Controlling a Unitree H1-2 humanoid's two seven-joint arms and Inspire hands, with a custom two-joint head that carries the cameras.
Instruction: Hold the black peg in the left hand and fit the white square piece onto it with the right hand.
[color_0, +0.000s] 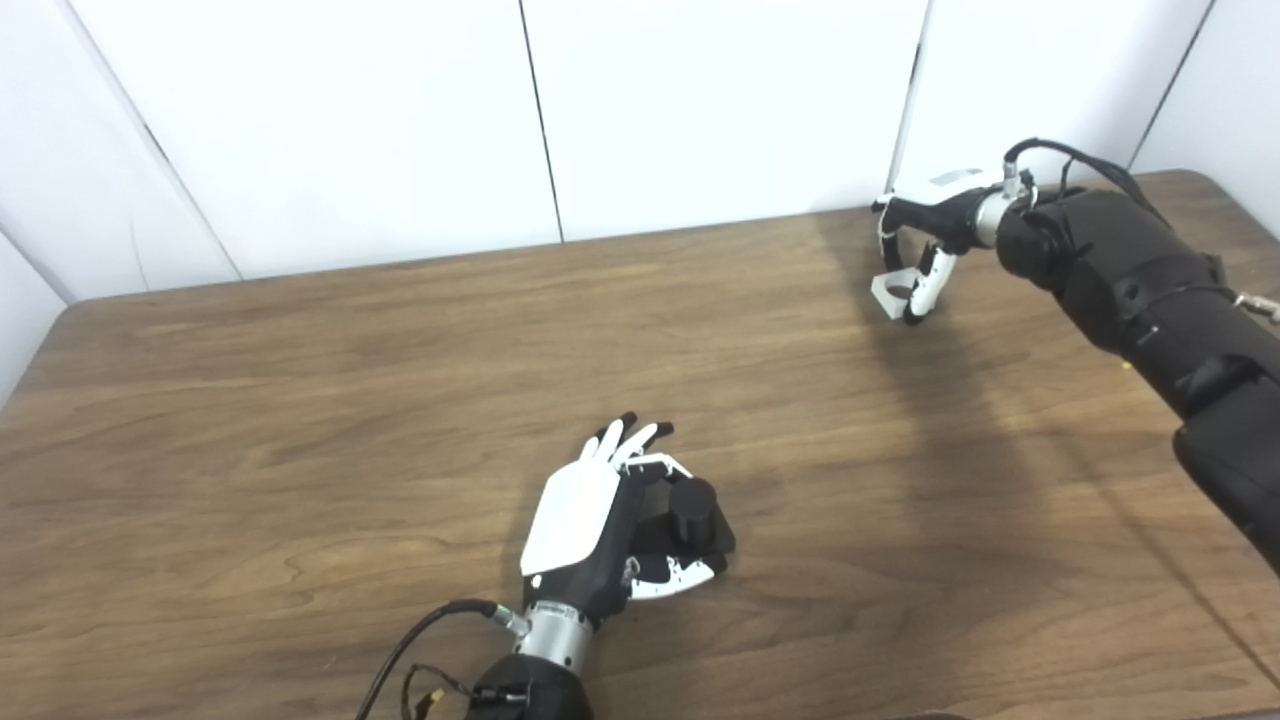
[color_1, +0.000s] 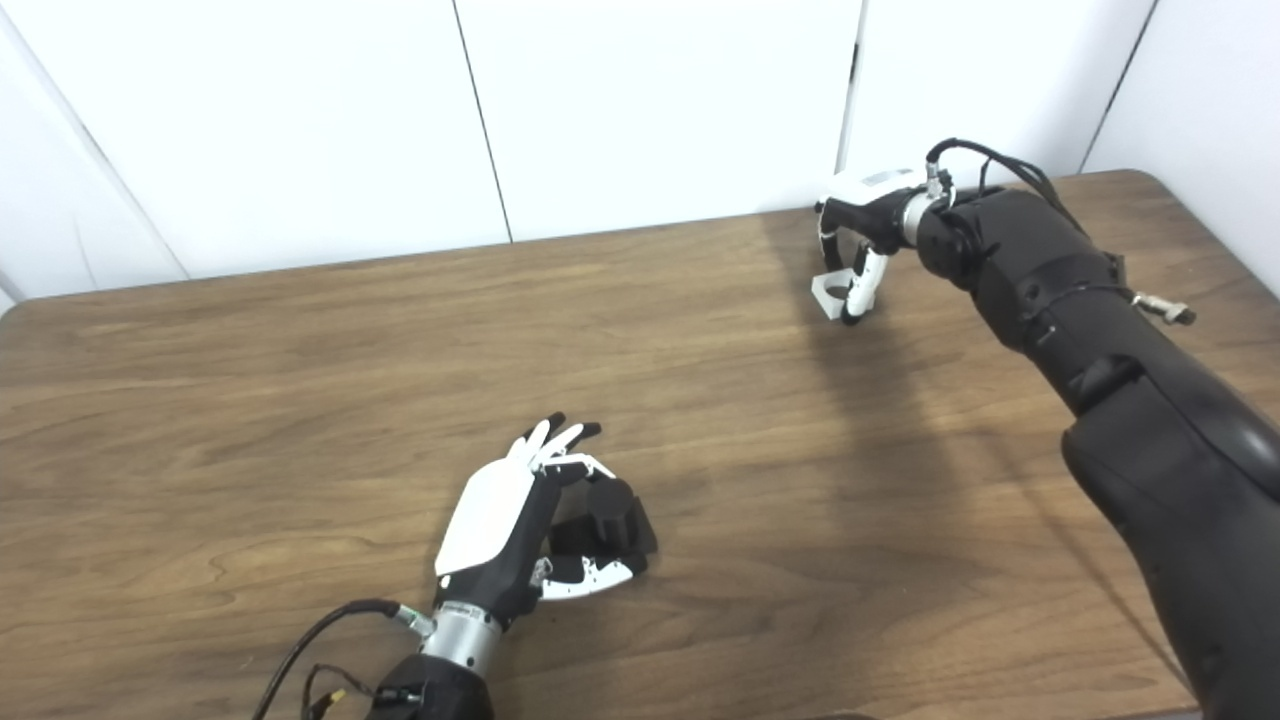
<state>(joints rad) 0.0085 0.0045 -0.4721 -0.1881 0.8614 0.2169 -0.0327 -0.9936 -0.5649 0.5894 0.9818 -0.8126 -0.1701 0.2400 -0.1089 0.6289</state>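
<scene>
Wooden table: left hand cups black peg.

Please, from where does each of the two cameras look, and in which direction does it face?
Left eye view: on the head, looking down at the wooden table; the left arm enters from below, the right arm from the right.
Right eye view: beside it, slightly to the right, same downward direction, same arms.
Shared: left hand around the black peg, right hand at the white square piece by the far edge.
</scene>
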